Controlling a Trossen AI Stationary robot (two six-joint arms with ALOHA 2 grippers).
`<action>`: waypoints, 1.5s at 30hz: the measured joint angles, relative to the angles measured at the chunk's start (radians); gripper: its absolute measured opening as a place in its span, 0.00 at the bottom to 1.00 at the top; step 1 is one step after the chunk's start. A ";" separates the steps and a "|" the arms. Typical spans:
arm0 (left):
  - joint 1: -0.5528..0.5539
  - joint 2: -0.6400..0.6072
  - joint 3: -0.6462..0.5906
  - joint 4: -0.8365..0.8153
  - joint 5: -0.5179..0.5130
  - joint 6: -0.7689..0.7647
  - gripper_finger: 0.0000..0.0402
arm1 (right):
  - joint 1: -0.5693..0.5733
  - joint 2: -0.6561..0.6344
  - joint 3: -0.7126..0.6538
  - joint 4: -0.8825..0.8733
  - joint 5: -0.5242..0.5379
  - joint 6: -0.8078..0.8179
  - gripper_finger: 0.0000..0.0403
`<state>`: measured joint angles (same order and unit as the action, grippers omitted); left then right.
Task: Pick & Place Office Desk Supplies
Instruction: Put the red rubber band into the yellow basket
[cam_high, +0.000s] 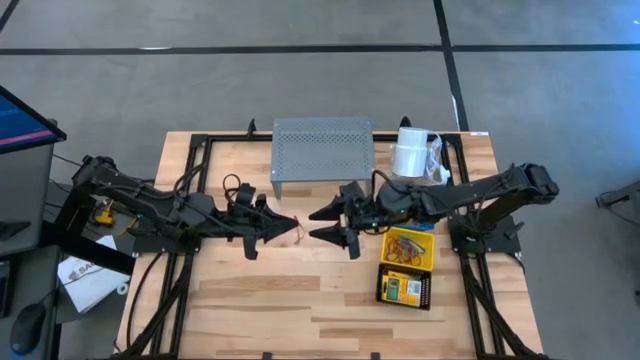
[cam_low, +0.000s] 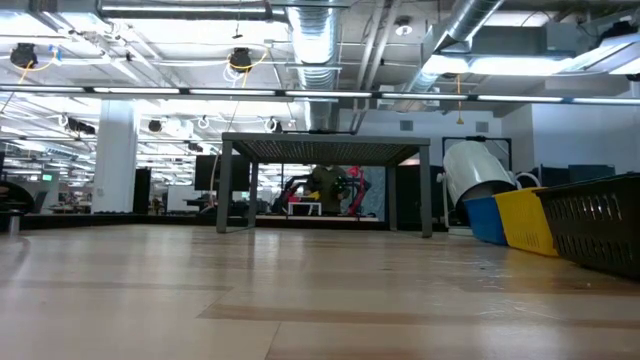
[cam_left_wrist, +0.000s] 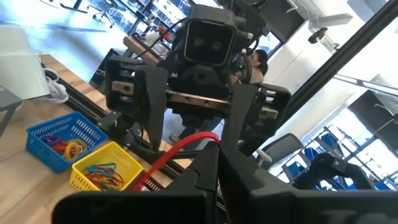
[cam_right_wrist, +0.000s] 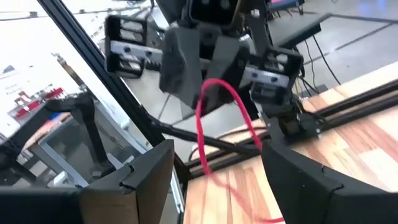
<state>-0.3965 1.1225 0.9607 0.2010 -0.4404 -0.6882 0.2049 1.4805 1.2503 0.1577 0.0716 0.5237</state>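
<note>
My left gripper (cam_high: 297, 228) is raised over the table's middle, level, shut on a thin red loop (cam_right_wrist: 239, 109). My right gripper (cam_high: 314, 224) faces it tip to tip, open. Its two fingers (cam_right_wrist: 146, 177) stand wide on either side of the hanging loop and nothing shows touching them. A yellow basket (cam_high: 411, 248) holds several coloured loops. A black basket (cam_high: 404, 289) holds a yellow-green box. A blue basket (cam_left_wrist: 57, 138) with more loops sits beside the yellow one, mostly under the right arm in the high view. My left gripper pinches the red loop between its two shut fingers at one spot on the band (cam_right_wrist: 205, 84). The fingers lie level and come from the table's left. The rest of the loop bows out and hangs slack below the fingertips (cam_left_wrist: 180, 149), clear of the table.
A grey perforated metal shelf (cam_high: 322, 150) stands at the table's far middle, with a white paper roll (cam_high: 410, 152) to its right. The baskets line the right side under the right arm. Bare wood (cam_high: 270, 300) lies toward the near edge.
</note>
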 joint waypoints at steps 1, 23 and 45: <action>0.000 0.000 0.000 0.000 0.000 0.000 0.00 | 0.004 0.003 0.000 0.007 0.001 0.000 0.59; 0.061 0.089 -0.001 0.169 0.074 -0.008 0.00 | -0.005 0.013 0.002 0.036 0.004 0.026 0.59; 0.061 0.088 0.000 0.226 0.136 0.000 0.05 | -0.011 0.013 0.002 0.035 -0.032 0.042 0.01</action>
<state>-0.3351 1.2108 0.9604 0.4274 -0.3040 -0.6880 0.1940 1.4937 1.2518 0.1925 0.0395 0.5661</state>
